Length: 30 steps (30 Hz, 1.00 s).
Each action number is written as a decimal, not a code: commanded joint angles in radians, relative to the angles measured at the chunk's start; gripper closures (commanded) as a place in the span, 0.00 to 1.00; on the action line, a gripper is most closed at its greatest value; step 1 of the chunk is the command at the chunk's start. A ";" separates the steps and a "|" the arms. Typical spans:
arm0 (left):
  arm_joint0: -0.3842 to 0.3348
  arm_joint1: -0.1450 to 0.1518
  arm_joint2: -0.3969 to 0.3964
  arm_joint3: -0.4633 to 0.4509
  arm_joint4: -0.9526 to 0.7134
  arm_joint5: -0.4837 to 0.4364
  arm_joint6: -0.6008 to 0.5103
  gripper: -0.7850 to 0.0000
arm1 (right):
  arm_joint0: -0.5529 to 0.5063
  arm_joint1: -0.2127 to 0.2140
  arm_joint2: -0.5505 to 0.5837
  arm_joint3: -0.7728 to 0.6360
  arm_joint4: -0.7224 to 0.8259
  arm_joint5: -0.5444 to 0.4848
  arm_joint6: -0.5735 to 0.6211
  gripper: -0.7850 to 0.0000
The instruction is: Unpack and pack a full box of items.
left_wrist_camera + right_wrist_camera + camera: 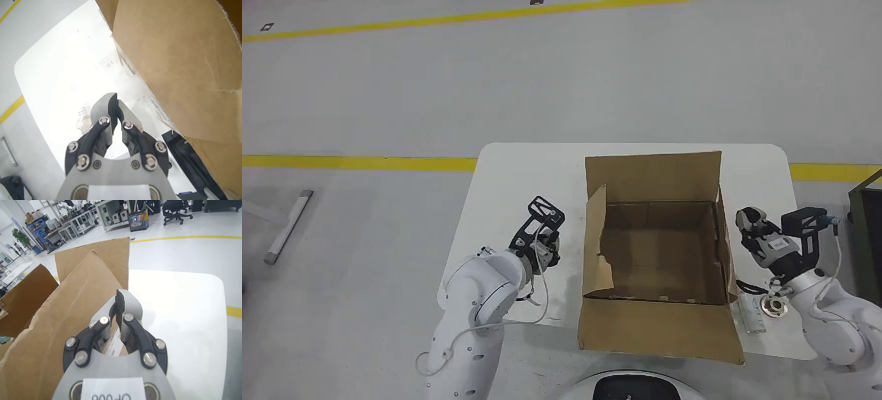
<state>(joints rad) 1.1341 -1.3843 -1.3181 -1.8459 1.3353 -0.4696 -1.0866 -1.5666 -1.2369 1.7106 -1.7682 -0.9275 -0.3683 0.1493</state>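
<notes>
My left hand (116, 103) and right hand (118, 306) are closed, empty; reaching in, either may snag the flap (71, 313) just beside it and drag the box (657, 335).

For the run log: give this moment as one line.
box: open on table, no items seen inside | left gripper: shut, empty, beside box | right gripper: shut, empty, opposite side

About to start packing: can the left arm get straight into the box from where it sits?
Probably not straight in: the box has a raised side flap standing between the left gripper and its opening. Lifting over it should work.
</notes>
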 commanded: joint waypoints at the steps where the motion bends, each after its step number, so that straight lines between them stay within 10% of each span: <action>1: 0.004 0.002 0.016 -0.002 0.016 -0.004 0.034 1.00 | 0.003 0.001 -0.002 0.000 -0.001 -0.001 0.002 1.00; 14: -0.022 0.009 0.071 0.025 0.038 0.016 0.061 1.00 | -0.007 0.007 0.013 -0.002 0.007 0.006 -0.006 1.00; 16: -0.021 0.012 0.065 0.034 0.057 0.028 0.059 0.60 | -0.010 0.008 0.017 -0.004 0.012 0.007 -0.008 1.00; 18: -0.024 0.017 0.057 0.046 0.107 0.040 0.048 0.00 | -0.014 0.008 0.023 -0.007 0.020 0.008 -0.014 1.00; 30: -0.066 0.031 0.021 0.192 0.278 0.105 -0.139 0.00 | -0.023 0.015 0.061 -0.003 0.050 0.005 -0.011 1.00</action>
<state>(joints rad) 1.0715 -1.3532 -1.2946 -1.6705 1.6267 -0.3671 -1.1939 -1.5895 -1.2217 1.7719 -1.7717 -0.8785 -0.3640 0.1379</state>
